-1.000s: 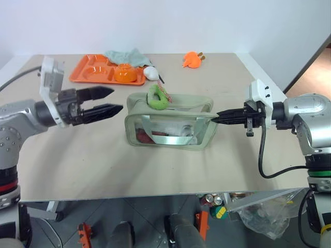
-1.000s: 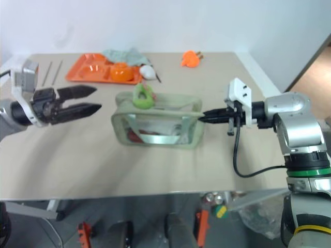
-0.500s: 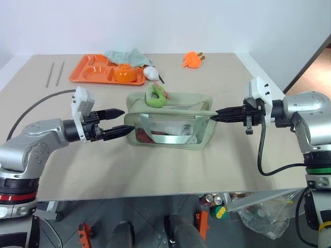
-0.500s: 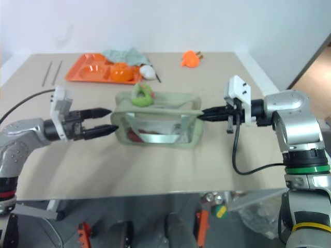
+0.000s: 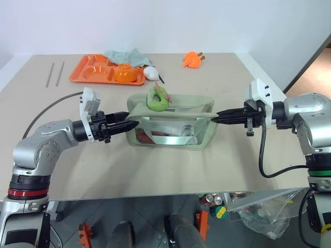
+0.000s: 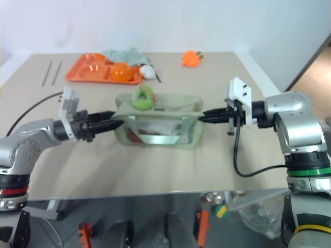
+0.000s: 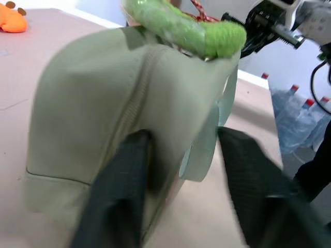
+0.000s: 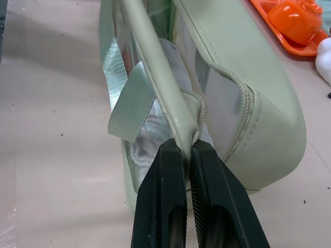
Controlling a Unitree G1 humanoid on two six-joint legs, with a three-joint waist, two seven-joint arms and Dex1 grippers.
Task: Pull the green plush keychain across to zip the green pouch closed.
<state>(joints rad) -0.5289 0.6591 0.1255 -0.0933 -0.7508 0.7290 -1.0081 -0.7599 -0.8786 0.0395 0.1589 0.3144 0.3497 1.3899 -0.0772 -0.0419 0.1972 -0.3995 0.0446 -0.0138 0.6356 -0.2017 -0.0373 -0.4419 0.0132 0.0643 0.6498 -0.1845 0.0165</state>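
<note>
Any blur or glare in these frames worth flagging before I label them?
Left wrist view: the two black fingers of the left tool are smeared and soft at close range, and the pale sage-green fabric pouch lacks crisp edges. Right wrist view: sharp; the pouch's clear plastic side panel throws silvery glare. Eye views: even light, no strong shadows on the beige table.
</note>
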